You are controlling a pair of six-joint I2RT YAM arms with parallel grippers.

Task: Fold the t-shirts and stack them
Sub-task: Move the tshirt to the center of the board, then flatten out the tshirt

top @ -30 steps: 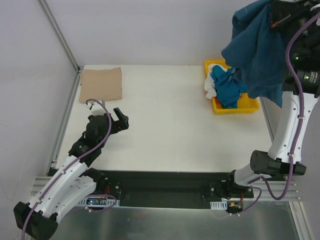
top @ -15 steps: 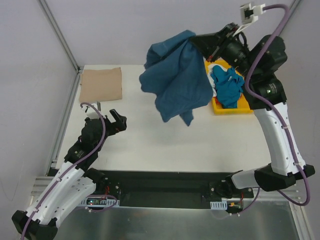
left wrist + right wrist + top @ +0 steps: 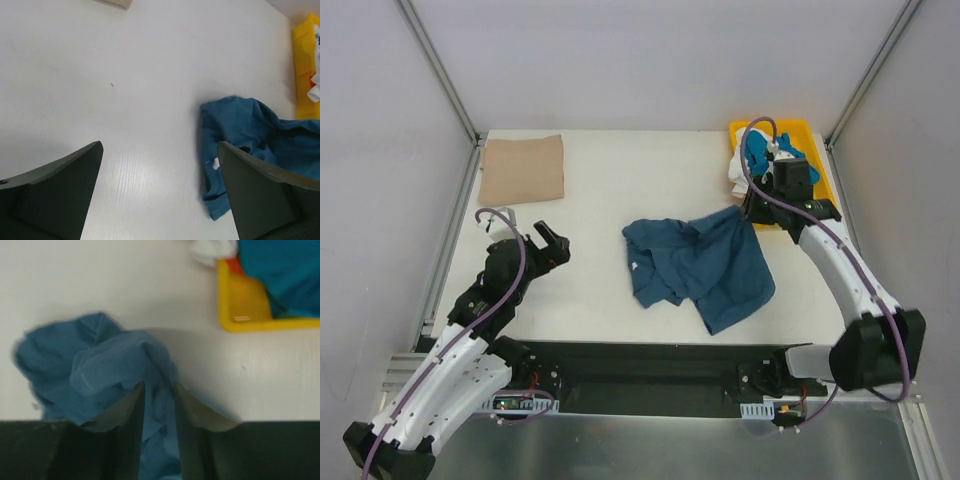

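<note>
1. The white table (image 3: 600, 190) carries everything.
2. The dark teal-blue t-shirt (image 3: 705, 262) lies crumpled at the table's middle.
3. The tan-beige t-shirt (image 3: 524, 168) lies folded at the far left corner.
4. The yellow tray (image 3: 790, 125) at the far right holds a brighter blue t-shirt (image 3: 758, 152) and a white t-shirt (image 3: 736, 178).
5. The right gripper (image 3: 752, 212) is low at the teal shirt's far right corner, jaws narrow around a fold of it.
6. The left gripper (image 3: 552, 240) hovers left of the shirt, spread wide and empty.

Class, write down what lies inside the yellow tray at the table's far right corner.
A bright blue shirt and a white shirt, bunched together in the yellow tray; something red shows from beneath them.
</note>
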